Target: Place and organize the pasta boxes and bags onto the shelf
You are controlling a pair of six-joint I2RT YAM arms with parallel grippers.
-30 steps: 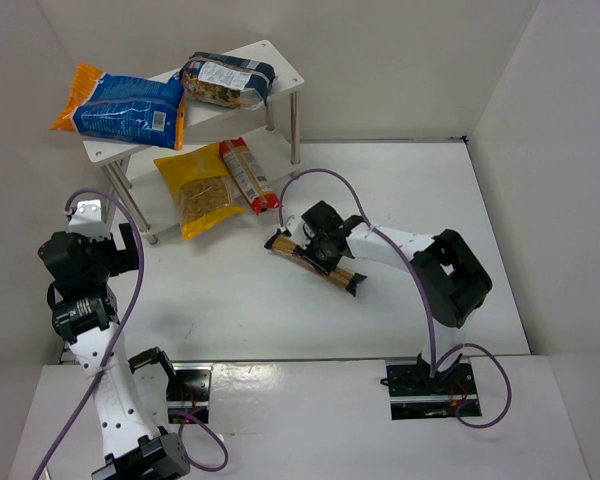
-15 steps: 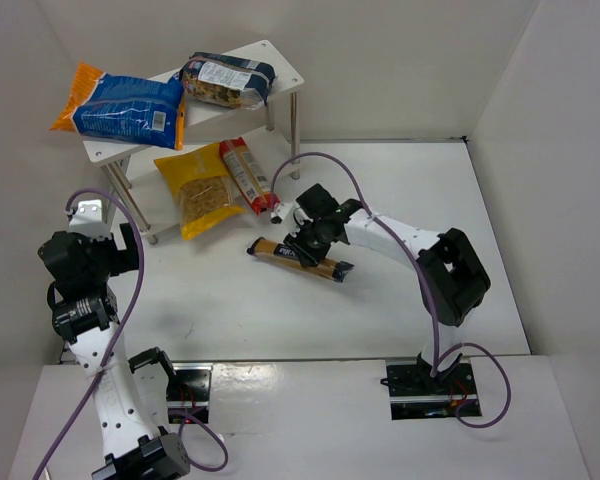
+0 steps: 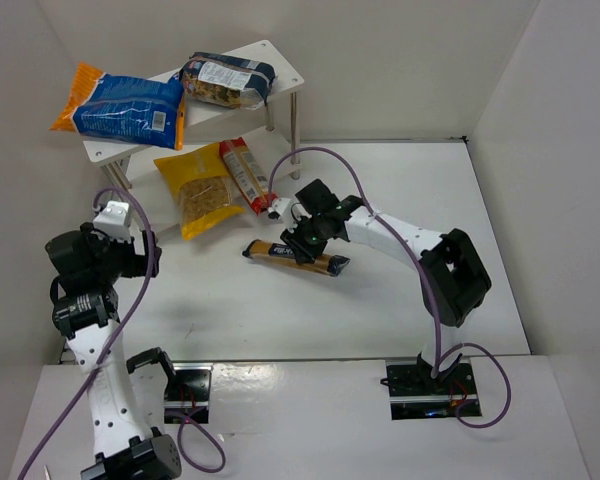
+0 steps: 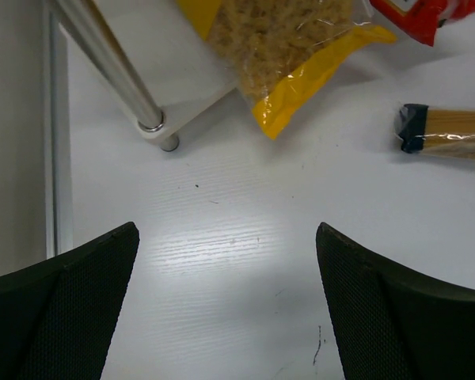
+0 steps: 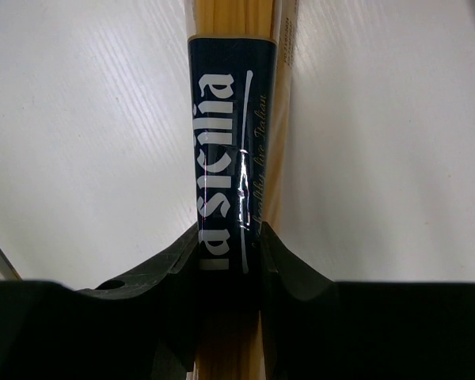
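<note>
My right gripper (image 3: 302,247) is shut on the golden spaghetti packet (image 3: 295,258) at its dark blue label (image 5: 226,158), holding it just in front of the white shelf (image 3: 285,78). The blue-and-orange bag (image 3: 120,105) and the dark-blue-and-clear bag (image 3: 227,80) lie on the top board. The yellow bag (image 3: 197,188) and the narrow red packet (image 3: 248,174) lie on the lower board. My left gripper (image 4: 226,261) is open and empty over bare table, near the shelf's front left leg (image 4: 115,67). The spaghetti packet's end (image 4: 451,133) and the yellow bag (image 4: 289,39) show in the left wrist view.
White walls enclose the table on the left, back and right. The shelf's thin metal legs (image 3: 295,125) stand close to the right arm's purple cable (image 3: 330,165). The left arm (image 3: 85,300) stands at the near left.
My right gripper has carried the spaghetti packet left toward the shelf and turned it nearly level. My left arm has swung its gripper to the right toward the shelf's front leg.
</note>
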